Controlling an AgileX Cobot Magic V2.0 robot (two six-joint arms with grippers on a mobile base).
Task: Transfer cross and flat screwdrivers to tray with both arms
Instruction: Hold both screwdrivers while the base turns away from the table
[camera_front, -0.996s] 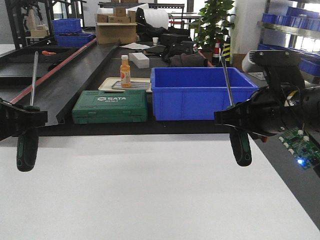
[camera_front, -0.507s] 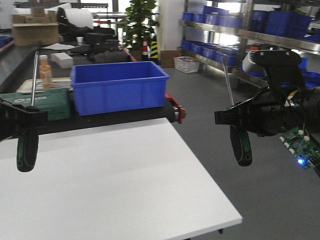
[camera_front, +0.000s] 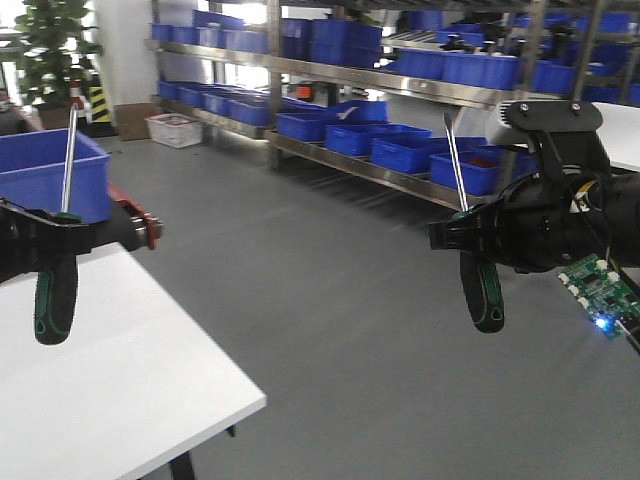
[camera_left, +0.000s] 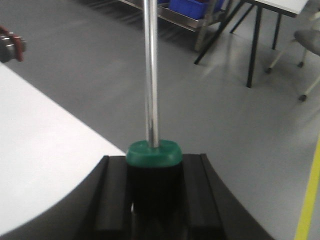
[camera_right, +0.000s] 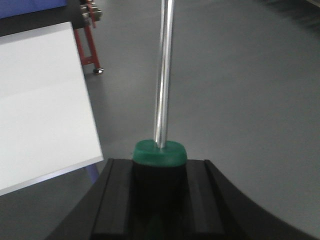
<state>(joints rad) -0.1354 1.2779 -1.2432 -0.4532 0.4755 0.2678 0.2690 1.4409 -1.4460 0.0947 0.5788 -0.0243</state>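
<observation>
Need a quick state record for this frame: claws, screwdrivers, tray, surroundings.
left claw: shut on left screwdriver, shaft pointing up, handle hanging below, near the corner of the white table
right claw: shut on right screwdriver, shaft pointing up, out over the grey floor
tip types: too small to tell cross from flat
tray: not in view
background: blue crate behind the table, shelves of blue bins
</observation>
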